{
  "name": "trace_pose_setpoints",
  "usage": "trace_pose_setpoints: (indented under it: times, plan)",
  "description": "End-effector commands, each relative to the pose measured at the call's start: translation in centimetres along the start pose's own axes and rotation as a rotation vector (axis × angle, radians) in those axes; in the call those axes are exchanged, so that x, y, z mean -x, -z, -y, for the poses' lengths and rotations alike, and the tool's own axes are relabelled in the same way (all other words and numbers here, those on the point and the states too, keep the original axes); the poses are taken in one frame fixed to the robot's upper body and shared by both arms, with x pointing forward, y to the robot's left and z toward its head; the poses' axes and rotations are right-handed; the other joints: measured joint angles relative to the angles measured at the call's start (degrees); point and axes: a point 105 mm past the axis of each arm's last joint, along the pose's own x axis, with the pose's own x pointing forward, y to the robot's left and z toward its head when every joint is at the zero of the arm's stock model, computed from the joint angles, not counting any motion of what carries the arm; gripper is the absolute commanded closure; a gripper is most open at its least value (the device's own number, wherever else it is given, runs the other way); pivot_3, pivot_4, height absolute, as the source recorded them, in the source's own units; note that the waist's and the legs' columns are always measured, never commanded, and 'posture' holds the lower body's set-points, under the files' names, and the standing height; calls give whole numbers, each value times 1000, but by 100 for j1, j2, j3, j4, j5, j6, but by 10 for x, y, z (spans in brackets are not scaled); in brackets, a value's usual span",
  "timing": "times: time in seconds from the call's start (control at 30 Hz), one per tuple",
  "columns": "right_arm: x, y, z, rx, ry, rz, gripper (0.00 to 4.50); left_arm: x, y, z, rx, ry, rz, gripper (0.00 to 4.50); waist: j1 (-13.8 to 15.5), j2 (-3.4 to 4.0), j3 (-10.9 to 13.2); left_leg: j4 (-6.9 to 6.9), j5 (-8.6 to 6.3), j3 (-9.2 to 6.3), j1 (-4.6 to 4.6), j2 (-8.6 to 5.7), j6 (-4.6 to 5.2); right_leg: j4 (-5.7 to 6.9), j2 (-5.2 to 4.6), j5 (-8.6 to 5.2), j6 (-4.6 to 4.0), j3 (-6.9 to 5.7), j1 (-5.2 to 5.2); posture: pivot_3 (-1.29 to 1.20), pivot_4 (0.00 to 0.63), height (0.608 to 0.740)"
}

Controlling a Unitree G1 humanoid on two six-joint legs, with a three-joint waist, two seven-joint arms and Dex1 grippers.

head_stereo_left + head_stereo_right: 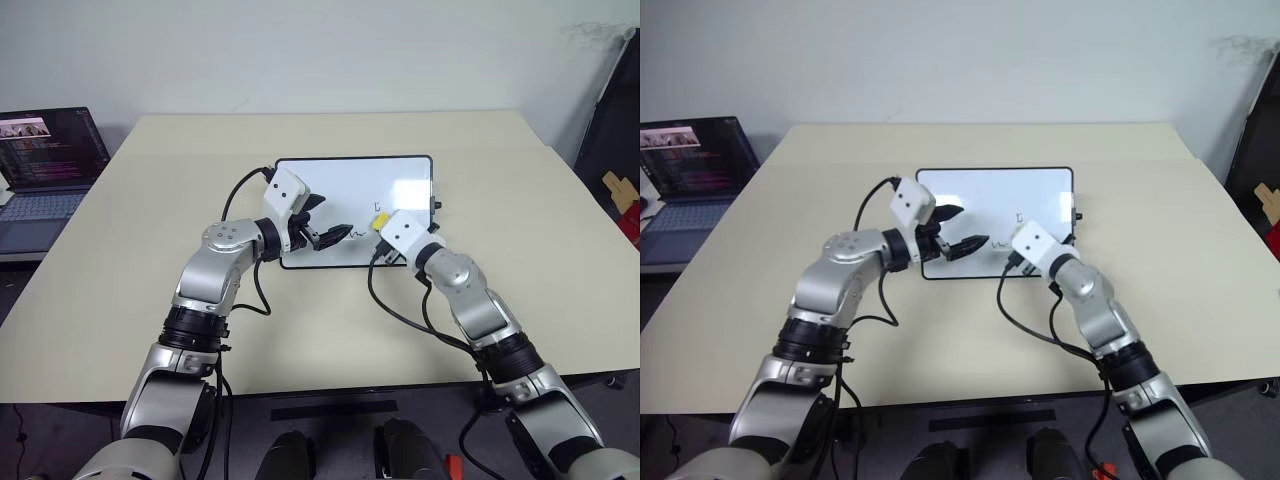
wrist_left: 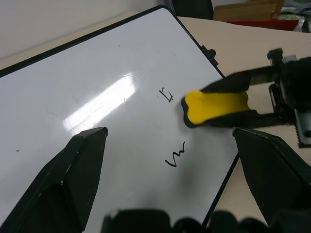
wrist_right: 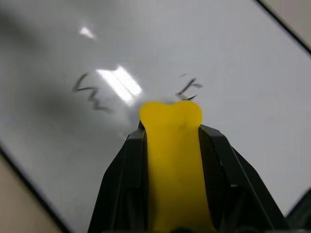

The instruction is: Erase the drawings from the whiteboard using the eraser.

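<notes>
Risk assessment at the erasing stage. The right gripper (image 3: 171,141) is clamped on the eraser (image 2: 216,107), whose yellow tip rests on or just above the whiteboard (image 1: 345,185), beside what is left of a boxy mark (image 2: 166,93). The wavy line (image 2: 176,156) lies near the board's front edge, untouched. The left gripper (image 1: 322,222) hangs over the board with its fingers spread, holding nothing.

Hazards:
- Board shift. The whiteboard lies loose on the table (image 1: 120,250), and the left gripper does not appear to press it down. A firm stroke could push the board sideways rather than wipe the ink.
- Incomplete wipe. The eraser tip is narrow; a light or tilted pass may smear the marks and leave traces.
- Collision. Both grippers stand near each other, so a stroke toward the wavy line could strike the left fingers (image 2: 73,179).
</notes>
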Motion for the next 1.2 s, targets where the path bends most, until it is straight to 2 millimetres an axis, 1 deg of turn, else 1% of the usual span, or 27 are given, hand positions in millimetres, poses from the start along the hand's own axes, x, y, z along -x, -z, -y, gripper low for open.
trace_pose_setpoints:
  times: [0.03,0.07,0.13,0.2,0.3,0.37,0.47,0.53,0.63,0.73,0.83,0.97,1.07,1.1,1.2]
  plan:
    - [0,-11,31,-4,136,45,3384,4,-9,0,-21,-12,29,0,19,0,0,-2,0,0,-2,-1,0,0,-1,0,0,0,-1,0,150,740]
    - [0,-11,32,-8,145,47,3386,4,-8,0,-20,-12,28,0,29,0,0,-6,-1,-1,-3,-1,0,0,-2,1,0,0,-3,0,150,740]
    - [0,-6,27,-10,120,28,3388,5,-7,1,-17,-13,27,0,29,0,0,-15,-1,-2,-7,-1,0,-6,-3,-1,-1,-2,-8,0,150,740]
    - [0,3,16,-12,69,-7,3388,5,-6,1,-14,-16,25,0,20,0,0,-22,-3,0,-12,1,-2,-17,-3,-6,1,0,-12,0,150,740]
    - [6,16,-9,-10,-59,-60,3389,6,-6,0,-12,-21,23,0,23,0,0,-22,-6,1,-13,1,0,-24,-6,-6,2,0,-10,0,150,740]
    - [10,23,-21,-12,-118,-91,3389,6,-6,0,-11,-22,22,0,21,0,-1,-22,-6,-1,-8,1,1,-23,-5,-6,2,-3,-4,0,150,740]
    - [13,25,-26,-19,-146,-107,3389,6,-6,0,-11,-23,21,0,12,0,-1,-21,-6,0,-3,0,1,-15,-3,-5,2,-1,-2,0,150,740]
    - [13,24,-24,-11,-137,-102,3389,6,-5,-1,-11,-23,21,0,12,0,-1,-18,-5,0,-2,0,2,-12,-2,-5,2,-2,-2,0,150,740]
    - [9,14,-8,2,-55,-62,3389,5,-5,-1,-10,-24,20,0,15,-1,0,-13,-3,-1,-1,0,2,-10,-2,-5,2,-2,1,0,150,740]
    - [3,0,11,11,33,-1,3389,5,-5,-2,-10,-27,19,0,13,0,0,-12,-3,0,-1,0,1,-10,-2,-4,2,-1,0,0,150,740]
    - [-5,-13,20,21,75,45,3389,7,-3,-3,-11,-32,12,0,12,0,1,-12,-2,0,-2,0,1,-9,-2,-3,1,0,-3,0,150,740]
    - [-15,-24,20,26,85,74,3389,9,0,-3,-8,-37,4,0,12,0,1,-21,-3,-2,-5,0,1,-10,-3,-3,0,-2,-6,0,150,740]
    - [-20,-28,11,29,53,83,3389,12,3,-4,-3,-48,-5,0,-9,0,1,-24,-4,0,-9,2,0,-19,-4,-5,0,0,-11,0,150,740]
    - [-21,-27,9,30,43,80,3389,12,4,-4,-2,-51,-6,0,-9,0,1,-25,-5,-1,-10,2,0,-22,-7,-5,1,0,-11,0,150,740]
    - [-18,-5,-8,27,-35,0,3389,16,5,-6,-2,-61,-9,0,-7,0,1,-26,-6,-1,-12,3,0,-27,-18,-5,1,-1,-11,0,150,740]
